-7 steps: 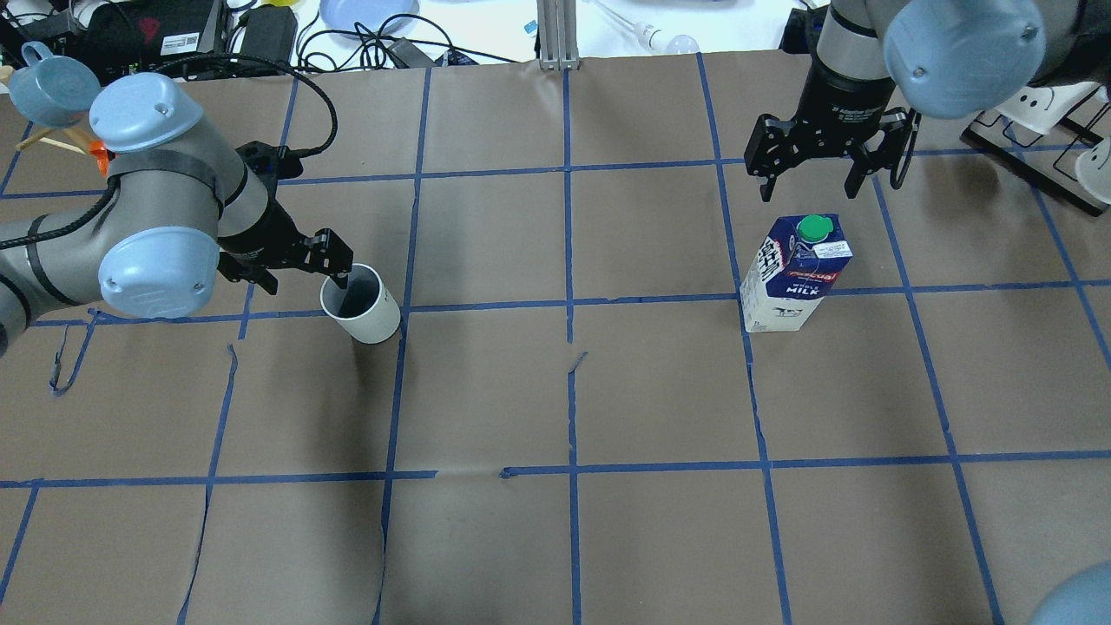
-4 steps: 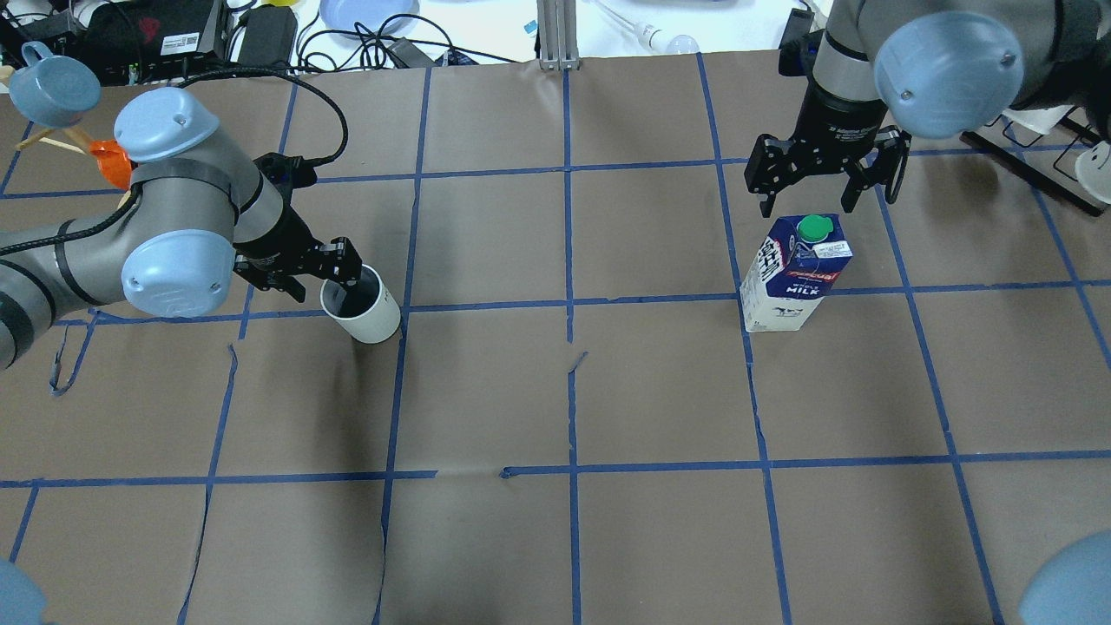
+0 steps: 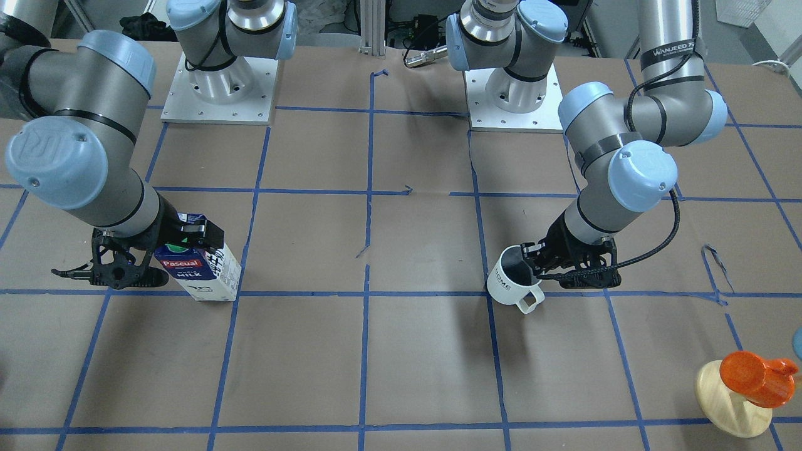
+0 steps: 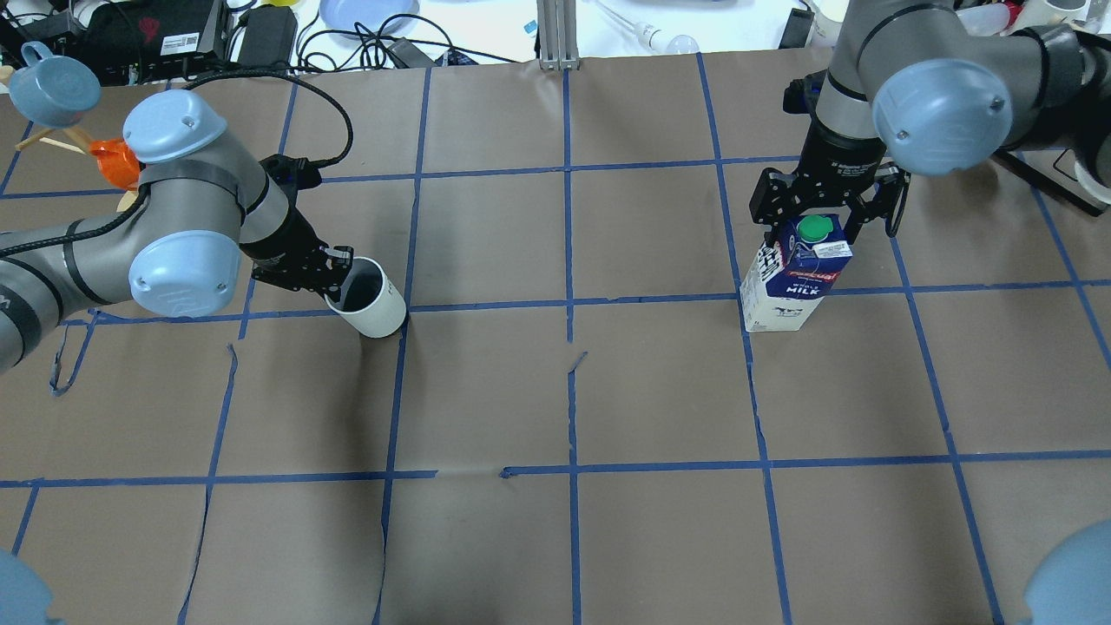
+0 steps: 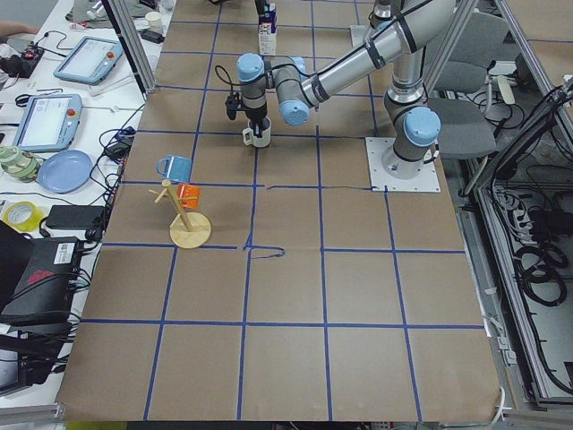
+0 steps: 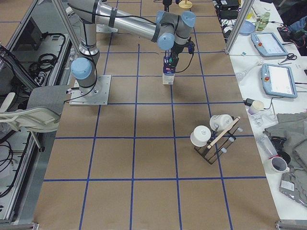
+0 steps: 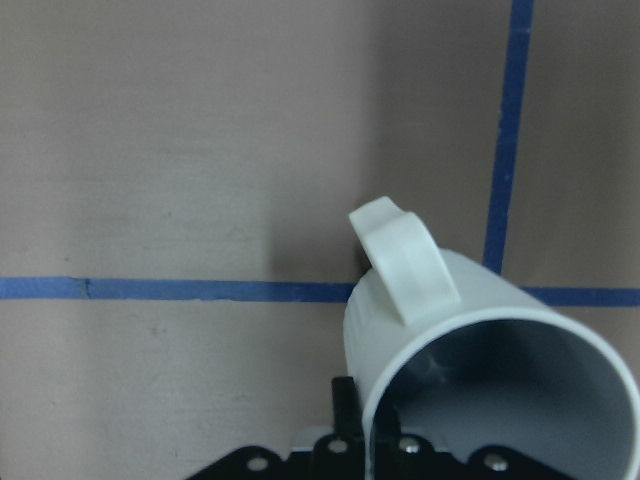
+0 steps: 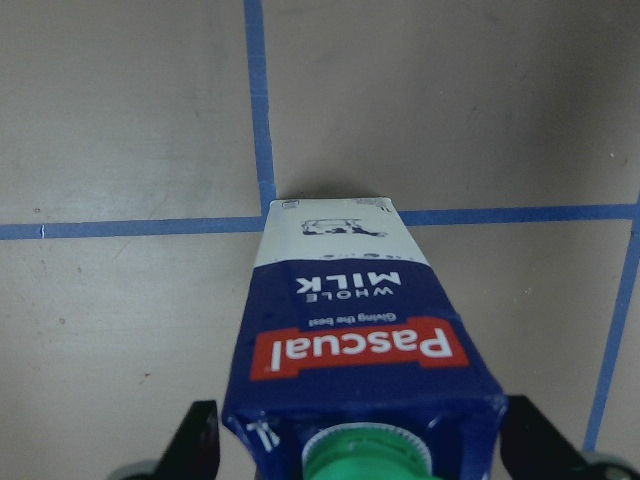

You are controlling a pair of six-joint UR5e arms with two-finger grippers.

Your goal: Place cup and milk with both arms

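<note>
The white cup (image 4: 375,305) stands left of centre, tilted a little, its handle toward the far side (image 3: 529,300). My left gripper (image 4: 338,274) is shut on the cup's near rim, one finger inside the dark interior; the left wrist view shows the rim and handle close up (image 7: 400,265). The blue and white milk carton (image 4: 792,282) stands upright at the right with its green cap up. My right gripper (image 4: 813,233) is open and straddles the carton's top, one finger on each side, as the right wrist view shows (image 8: 350,330).
A wooden mug tree (image 5: 183,219) with a blue mug (image 4: 50,87) and an orange mug (image 3: 755,376) stands at the far left. A rack with white cups (image 6: 213,136) stands at the far right. Cables and devices lie beyond the table's far edge (image 4: 260,35).
My right gripper has come down from behind the carton to straddle its top. My left gripper has closed on the cup's rim, and the cup has shifted slightly right and tilted.
</note>
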